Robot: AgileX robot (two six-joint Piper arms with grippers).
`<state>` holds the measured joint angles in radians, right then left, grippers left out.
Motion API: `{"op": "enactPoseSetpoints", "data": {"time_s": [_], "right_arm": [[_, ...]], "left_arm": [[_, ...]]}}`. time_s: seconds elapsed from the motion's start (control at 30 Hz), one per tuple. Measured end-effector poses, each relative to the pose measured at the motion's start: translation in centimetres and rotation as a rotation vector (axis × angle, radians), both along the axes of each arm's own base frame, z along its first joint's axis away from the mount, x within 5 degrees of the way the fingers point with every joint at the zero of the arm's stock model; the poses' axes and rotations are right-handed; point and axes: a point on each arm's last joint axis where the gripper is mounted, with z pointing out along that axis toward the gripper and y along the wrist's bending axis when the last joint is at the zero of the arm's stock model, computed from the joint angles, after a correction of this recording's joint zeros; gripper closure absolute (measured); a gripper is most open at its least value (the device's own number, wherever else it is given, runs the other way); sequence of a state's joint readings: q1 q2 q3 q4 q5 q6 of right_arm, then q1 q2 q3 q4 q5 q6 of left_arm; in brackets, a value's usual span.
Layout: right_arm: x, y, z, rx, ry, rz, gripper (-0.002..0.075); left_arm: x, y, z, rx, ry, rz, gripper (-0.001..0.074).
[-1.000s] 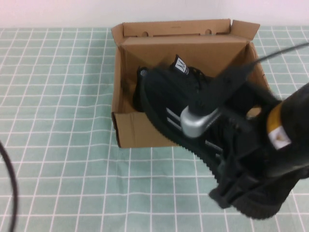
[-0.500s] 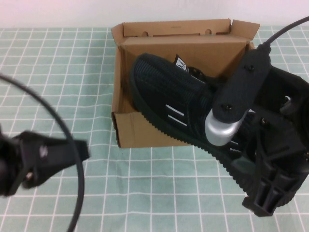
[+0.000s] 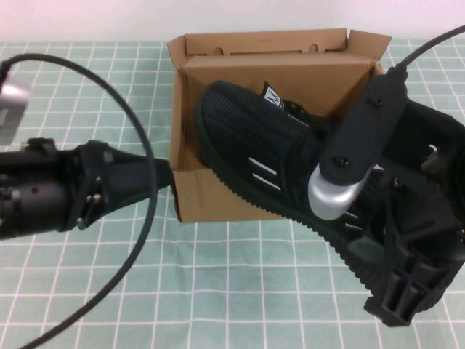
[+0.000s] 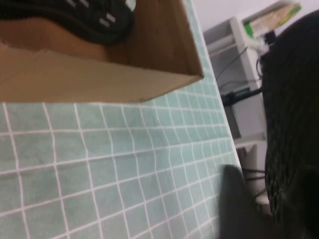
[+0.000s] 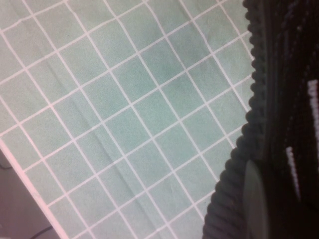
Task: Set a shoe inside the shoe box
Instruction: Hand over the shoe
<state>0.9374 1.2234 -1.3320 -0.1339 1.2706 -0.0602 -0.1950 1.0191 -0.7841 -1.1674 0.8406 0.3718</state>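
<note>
Black shoe [image 3: 247, 156] over one cardboard shoe box [image 3: 211, 196], possibly second inside.

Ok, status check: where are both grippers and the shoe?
Right gripper shut on the sneaker, toe over the open shoe box, heel outside. Left gripper at the box's left wall, holding nothing visible. No obstruction.

Left end effector [image 3: 156, 178] raised at centre-left, reaching rightward; right end effector [image 3: 349, 225] clamped shut at right.
</note>
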Motion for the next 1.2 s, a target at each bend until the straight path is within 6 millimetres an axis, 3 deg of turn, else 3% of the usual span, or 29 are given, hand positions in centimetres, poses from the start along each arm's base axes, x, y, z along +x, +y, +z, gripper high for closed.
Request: {"op": "enactPoseSetpoints", "data": {"time_s": [0.13, 0.17, 0.3, 0.7, 1.07, 1.1, 1.13, 1.2], "right_arm": [[0.0, 0.0, 0.0, 0.000, 0.000, 0.000, 0.0724], [0.0, 0.0, 0.0, 0.000, 0.000, 0.000, 0.0724], [0.0, 0.0, 0.0, 0.000, 0.000, 0.000, 0.0724], [0.0, 0.0, 0.0, 0.000, 0.000, 0.000, 0.0724], [-0.1, 0.0, 0.0, 0.003, 0.008, 0.001, 0.0724], [-0.1, 0.0, 0.0, 0.003, 0.008, 0.001, 0.0724], [-0.1, 0.0, 0.0, 0.001, 0.009, 0.001, 0.0724], [-0.1, 0.0, 0.0, 0.001, 0.009, 0.001, 0.0724]], "left_arm": [[1.1, -0.5, 0.0, -0.052, 0.044, -0.011, 0.0205], [1.4, -0.7, 0.1, -0.082, 0.057, -0.013, 0.0148], [2.3, -1.3, 0.7, -0.197, 0.082, -0.039, 0.0067], [4.7, -2.3, -0.2, -0.330, 0.114, -0.046, 0.0064], [5.2, -5.9, 1.1, -0.277, -0.010, -0.123, 0.0076], [5.3, -6.1, 1.1, -0.268, -0.012, -0.127, 0.0106], [5.4, -6.2, 0.9, -0.252, -0.013, -0.125, 0.0183], [5.7, -6.2, 0.6, -0.221, -0.018, -0.117, 0.0416]]}}
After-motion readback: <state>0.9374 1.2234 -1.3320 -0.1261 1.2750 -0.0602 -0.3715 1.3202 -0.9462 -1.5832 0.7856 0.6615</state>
